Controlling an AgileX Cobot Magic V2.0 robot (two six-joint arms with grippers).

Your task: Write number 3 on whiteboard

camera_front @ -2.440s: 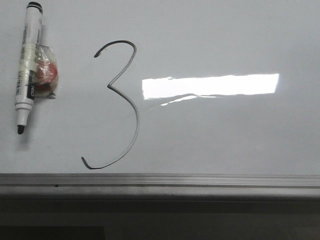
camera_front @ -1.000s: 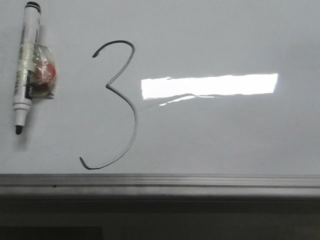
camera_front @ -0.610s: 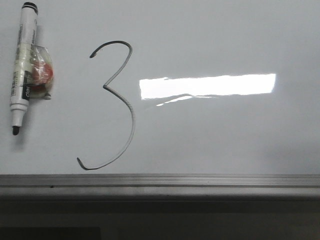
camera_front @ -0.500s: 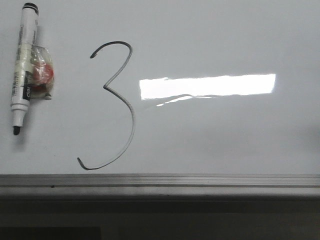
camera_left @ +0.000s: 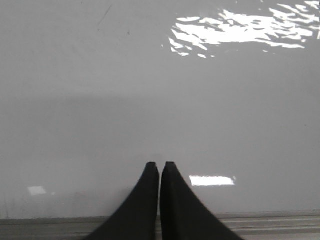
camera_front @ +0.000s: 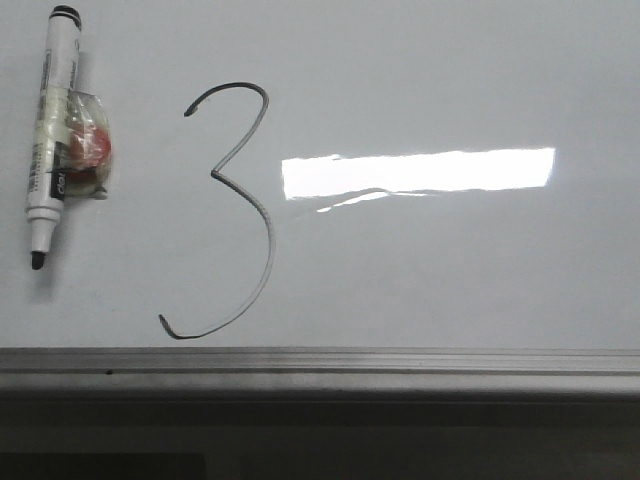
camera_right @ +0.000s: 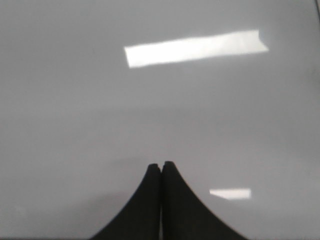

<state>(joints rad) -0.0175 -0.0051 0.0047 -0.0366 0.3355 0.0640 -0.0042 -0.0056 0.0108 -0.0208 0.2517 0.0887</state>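
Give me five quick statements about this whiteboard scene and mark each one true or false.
1. A dark hand-drawn number 3 is finished on the glossy pale grey-white whiteboard. True.
2. The white marker pen with the black cap is held in the left tool. False: it lies on the board, left of the digit, and the fingers hold nothing.
3. The bright rectangular light reflection sits to the right of the digit. True.
4. The right tool is wide open. False: its fingers are pressed together.
5. The marker's bare tip points toward the grey metal rail. True.
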